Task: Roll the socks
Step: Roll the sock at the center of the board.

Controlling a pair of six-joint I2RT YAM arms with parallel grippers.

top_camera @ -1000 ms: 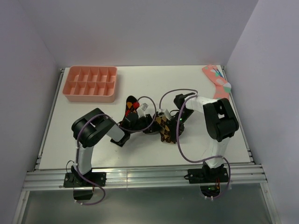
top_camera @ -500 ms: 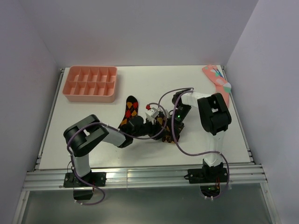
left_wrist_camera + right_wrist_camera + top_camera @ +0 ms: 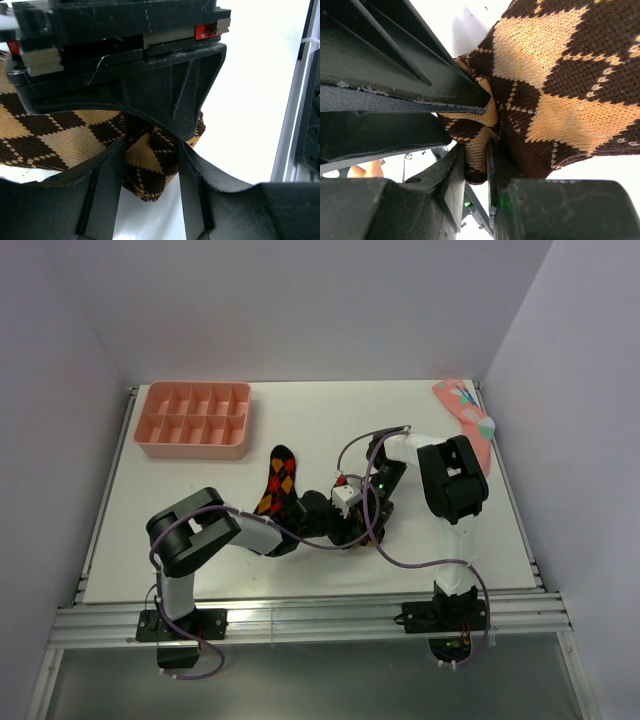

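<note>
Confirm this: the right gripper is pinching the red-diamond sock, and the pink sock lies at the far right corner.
Wrong sock: the right gripper pinches the tan-diamond sock, as the right wrist view shows. The pink sock does lie at the far right corner.

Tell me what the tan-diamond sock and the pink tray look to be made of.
The tan-diamond sock is knitted yarn, matte and soft: stitch rows show and it bunches into folds; the fibre cannot be told. The pink tray is probably moulded plastic, smooth: even colour, thin dividers, rounded corners.
</note>
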